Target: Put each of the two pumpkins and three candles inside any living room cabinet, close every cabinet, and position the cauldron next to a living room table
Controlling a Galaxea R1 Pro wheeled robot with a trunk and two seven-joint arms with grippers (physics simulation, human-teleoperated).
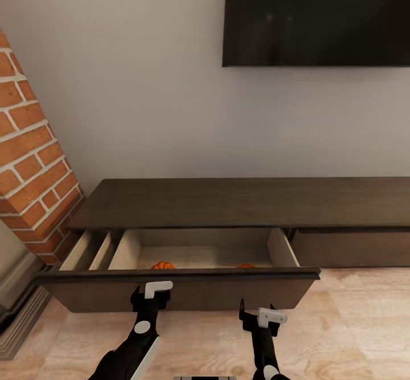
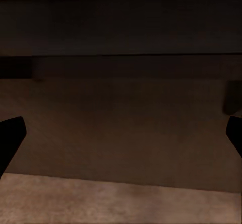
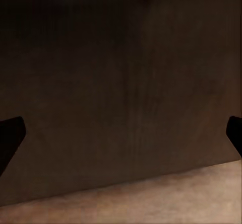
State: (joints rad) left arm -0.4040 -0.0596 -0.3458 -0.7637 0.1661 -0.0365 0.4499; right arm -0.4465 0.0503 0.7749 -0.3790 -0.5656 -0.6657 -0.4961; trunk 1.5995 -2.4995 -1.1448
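Observation:
The long dark-brown cabinet (image 1: pixel 245 201) stands against the wall with its left drawer (image 1: pixel 188 292) pulled out. Two orange pumpkins (image 1: pixel 163 265) (image 1: pixel 245 265) lie inside near the front, and the drawer front hides their lower halves. My left gripper (image 1: pixel 149 297) is open just in front of the drawer front, below the left pumpkin. My right gripper (image 1: pixel 259 314) is open too, a little lower, below the right pumpkin. In the left wrist view the gripper (image 2: pixel 121 138) faces the dark drawer front with its fingers wide apart. The right gripper (image 3: pixel 121 138) faces it the same way.
A red brick column (image 1: pixel 28 158) rises at the left, with a grey ledge (image 1: pixel 17 289) at its foot. A dark TV screen (image 1: pixel 316 16) hangs on the wall above. The cabinet's right drawer (image 1: pixel 353 248) is shut. Light wooden floor (image 1: pixel 353 329) lies in front.

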